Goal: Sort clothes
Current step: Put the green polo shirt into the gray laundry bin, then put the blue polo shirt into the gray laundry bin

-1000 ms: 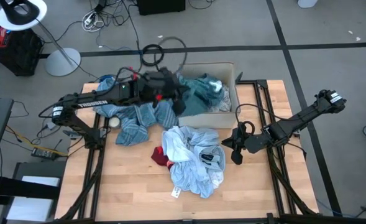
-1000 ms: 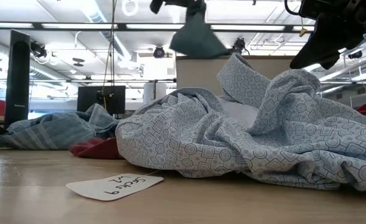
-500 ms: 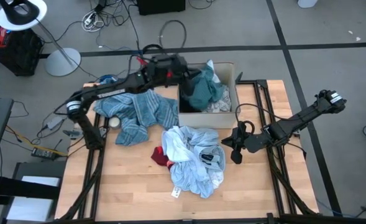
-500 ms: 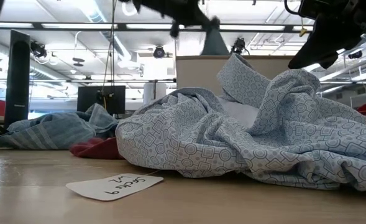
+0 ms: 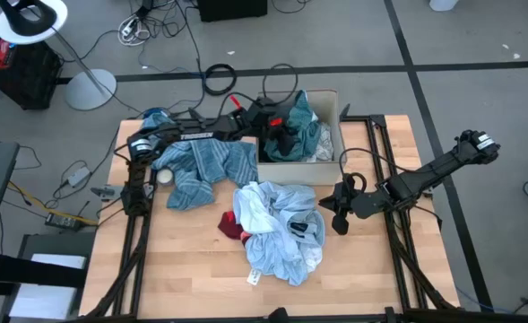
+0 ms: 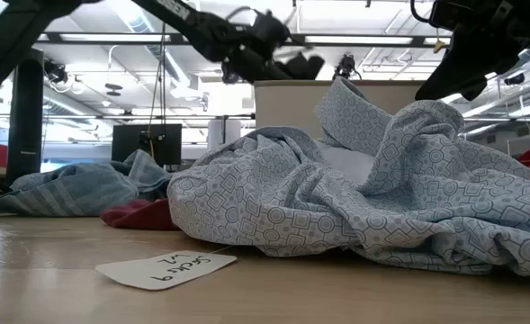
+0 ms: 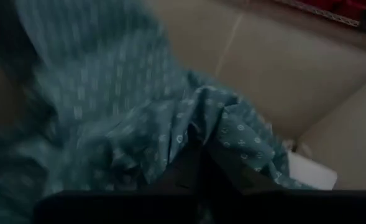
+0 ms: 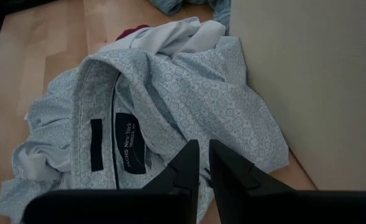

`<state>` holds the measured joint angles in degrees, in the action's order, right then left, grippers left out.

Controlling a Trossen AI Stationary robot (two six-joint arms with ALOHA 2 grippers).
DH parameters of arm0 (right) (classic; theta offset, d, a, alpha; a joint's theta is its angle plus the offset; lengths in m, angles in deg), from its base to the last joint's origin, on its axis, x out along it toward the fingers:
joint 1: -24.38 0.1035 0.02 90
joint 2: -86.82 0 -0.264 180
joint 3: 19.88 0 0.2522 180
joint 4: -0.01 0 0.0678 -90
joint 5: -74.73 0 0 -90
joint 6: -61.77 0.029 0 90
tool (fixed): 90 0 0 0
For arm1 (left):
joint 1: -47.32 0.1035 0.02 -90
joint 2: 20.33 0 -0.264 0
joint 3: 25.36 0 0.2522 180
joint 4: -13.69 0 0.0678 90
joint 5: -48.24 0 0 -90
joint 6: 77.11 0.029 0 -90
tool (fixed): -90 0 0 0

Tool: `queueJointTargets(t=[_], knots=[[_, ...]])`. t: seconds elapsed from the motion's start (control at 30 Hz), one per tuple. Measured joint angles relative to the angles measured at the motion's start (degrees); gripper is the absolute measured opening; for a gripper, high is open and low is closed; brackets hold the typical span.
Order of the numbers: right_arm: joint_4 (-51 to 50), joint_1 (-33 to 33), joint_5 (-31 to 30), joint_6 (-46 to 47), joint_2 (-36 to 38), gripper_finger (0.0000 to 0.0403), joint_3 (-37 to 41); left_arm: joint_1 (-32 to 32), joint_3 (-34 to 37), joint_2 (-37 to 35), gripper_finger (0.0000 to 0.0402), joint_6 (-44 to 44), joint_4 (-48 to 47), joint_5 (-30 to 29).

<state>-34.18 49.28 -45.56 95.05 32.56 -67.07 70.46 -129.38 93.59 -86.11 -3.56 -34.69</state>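
Note:
The teal shirt [image 5: 307, 127] lies bunched inside the beige cardboard box [image 5: 337, 100] at the table's far side. My left gripper [image 5: 286, 136] reaches into the box, shut on the shirt; it also shows in the low view [image 6: 305, 65]. The white-grey patterned shirt [image 5: 277, 229] lies crumpled mid-table, over a red piece [image 5: 230, 226]. The blue striped cloth [image 5: 201, 166] lies left of the box. My right gripper [image 5: 338, 220] hovers shut and empty just right of the patterned shirt [image 8: 139, 106]. My left gripper pinches a bunched fold of the teal shirt [image 7: 192, 127] between its two shut fingers. It comes in from the table's left, slanting down into the box. The shirt's bulk rests on the box's contents, slack around the fingers.
White cloth [image 5: 322, 154] lies in the box's near right corner. A paper tag [image 5: 255, 278] lies near the front edge. A small roll [image 5: 164, 177] sits by the striped cloth. Bare wood shows at the table's near left and right.
My left gripper has carried the teal shirt from above the striped cloth toward the table's right, over the box's left wall, and down into the box. The shirt, which hung below the fingers, now lies bunched in the box. My right gripper has kept still.

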Motion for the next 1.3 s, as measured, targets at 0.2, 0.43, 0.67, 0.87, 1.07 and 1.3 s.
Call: queueJointTargets(t=[0.2, 0.43, 0.67, 0.87, 1.07, 1.3], knots=[[-0.27, 0.0, 0.04, -0.01, 0.0, 0.0039, 0.0, -0.02, 0.01, 2.83, 0.0098, -1.76, -2.86, 1.9], [-0.28, 0.0, 0.04, -0.02, -0.02, 0.0039, 0.0, -0.04, 0.07, 1.13, 0.0134, -2.51, -4.6, 2.1], [-0.32, 0.0, 0.02, -0.02, -0.01, 0.0039, 0.0, -0.04, 0.07, -5.57, 0.0135, 1.05, -8.81, 2.2], [-0.43, 0.0, 0.03, -0.02, 0.0, 0.0039, 0.0, -0.77, 0.04, -12.91, 0.0135, 1.64, -18.24, 2.14], [-0.46, 0.02, 0.55, 0.07, 0.0, 0.0039, 0.0, -4.71, 3.25, -21.97, 0.0135, 4.16, -23.16, 0.42], [-0.38, 0.03, 0.96, 3.0, -0.01, 0.0039, 0.0, -11.04, 17.97, -37.59, 0.0135, 3.56, -17.01, -6.82]])
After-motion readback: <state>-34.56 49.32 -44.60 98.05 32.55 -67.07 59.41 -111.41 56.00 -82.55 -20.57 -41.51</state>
